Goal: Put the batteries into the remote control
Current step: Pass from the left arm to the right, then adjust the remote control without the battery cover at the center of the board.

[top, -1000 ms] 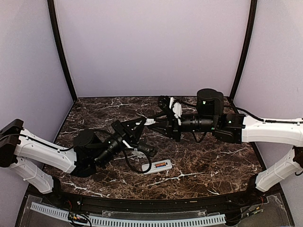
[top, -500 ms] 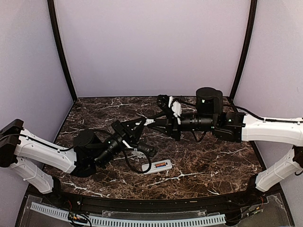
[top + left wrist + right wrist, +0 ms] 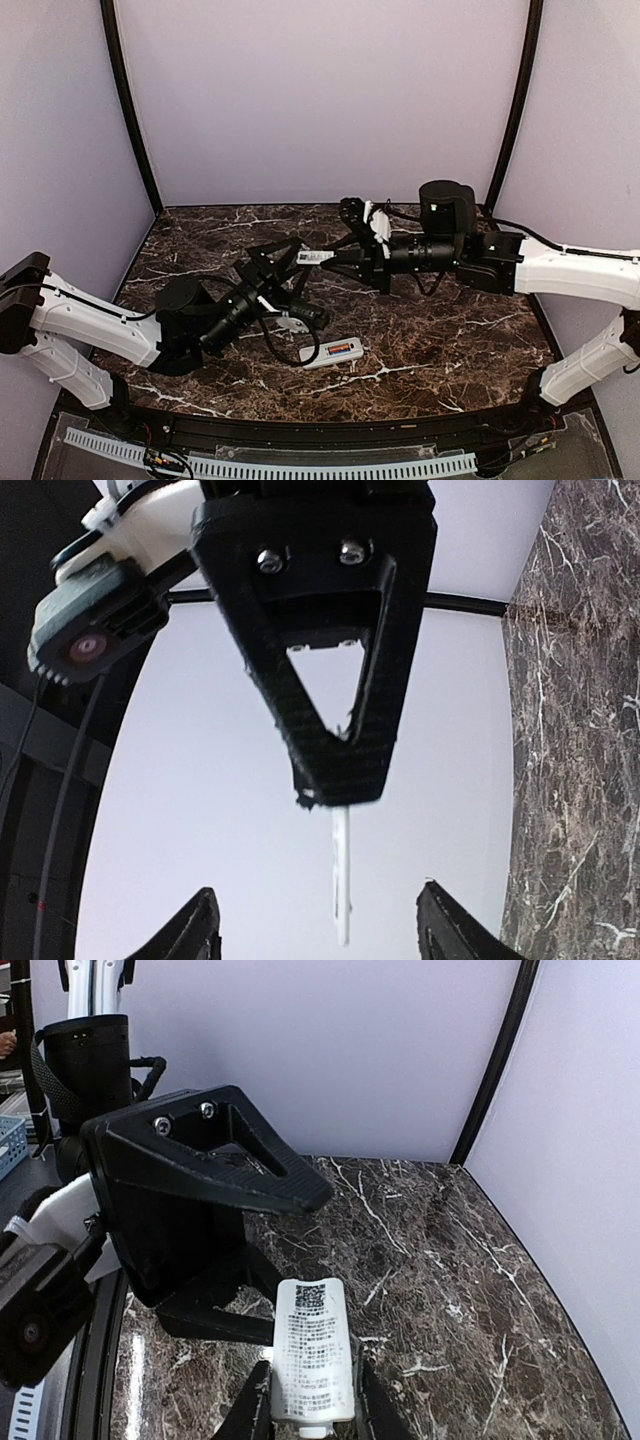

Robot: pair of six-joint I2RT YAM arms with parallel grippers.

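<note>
Above the marble table [image 3: 450, 340], the right gripper [image 3: 312, 1415] pinches the flat cover piece [image 3: 312, 1350], having just taken it from the left gripper [image 3: 322, 925], whose fingers have opened to let it go; the remote control [image 3: 332, 352] lies on the table below.

I have my left arm [image 3: 100, 325] reaching in low from the left. Its wrist is rolled sideways, and my left gripper [image 3: 320, 932] has its fingers wide apart. My right arm [image 3: 560, 270] stretches across from the right. My right gripper [image 3: 312, 1405] pinches a cover [image 3: 312, 1355], close to the left gripper.
</note>
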